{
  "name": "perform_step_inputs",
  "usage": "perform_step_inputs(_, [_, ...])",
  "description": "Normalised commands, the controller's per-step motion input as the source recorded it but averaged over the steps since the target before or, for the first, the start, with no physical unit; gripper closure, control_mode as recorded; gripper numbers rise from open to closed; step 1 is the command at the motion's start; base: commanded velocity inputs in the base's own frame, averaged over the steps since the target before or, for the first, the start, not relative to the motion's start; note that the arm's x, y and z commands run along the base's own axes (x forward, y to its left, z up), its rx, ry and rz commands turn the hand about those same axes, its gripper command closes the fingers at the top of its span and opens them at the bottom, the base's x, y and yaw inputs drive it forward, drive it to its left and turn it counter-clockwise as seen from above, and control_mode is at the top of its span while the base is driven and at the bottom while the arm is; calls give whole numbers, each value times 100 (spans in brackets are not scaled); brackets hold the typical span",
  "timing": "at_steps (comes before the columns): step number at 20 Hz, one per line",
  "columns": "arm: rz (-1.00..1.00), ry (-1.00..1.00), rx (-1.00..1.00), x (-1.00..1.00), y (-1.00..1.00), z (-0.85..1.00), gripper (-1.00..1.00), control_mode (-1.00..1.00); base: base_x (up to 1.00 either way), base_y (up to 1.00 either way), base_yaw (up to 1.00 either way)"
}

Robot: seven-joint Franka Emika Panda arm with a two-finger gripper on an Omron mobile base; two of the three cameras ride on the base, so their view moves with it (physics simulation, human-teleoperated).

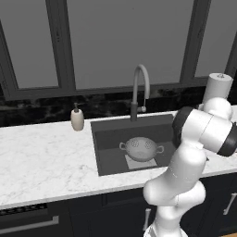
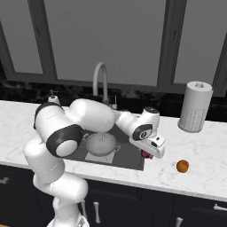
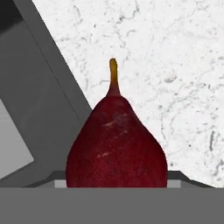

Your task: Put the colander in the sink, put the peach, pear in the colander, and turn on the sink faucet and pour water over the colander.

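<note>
White marble counter [image 1: 41, 157] is seen from the left base, with the colander [image 1: 141, 148] set in the sink [image 1: 109, 139] below the sink faucet [image 1: 139, 90]. From the right base, the gripper [image 2: 147, 154] is lowered beside the sink's right edge; the peach [image 2: 182, 166] lies nearby on the counter. From the hand, the pear [image 3: 116, 144] is seen close up by the sink's edge; whether it is gripped cannot be told.
</note>
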Motion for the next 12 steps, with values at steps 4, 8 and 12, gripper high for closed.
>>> perform_step_inputs(4, [0, 0, 0, 7, 79, 12, 100, -100, 0, 0, 0])
perform_step_inputs(8, [0, 0, 0, 12, 64, 14, 100, -100, 0, 0, 0])
perform_step_inputs(12, [0, 0, 2, 16, 53, 5, 100, -100, 0, 0, 0])
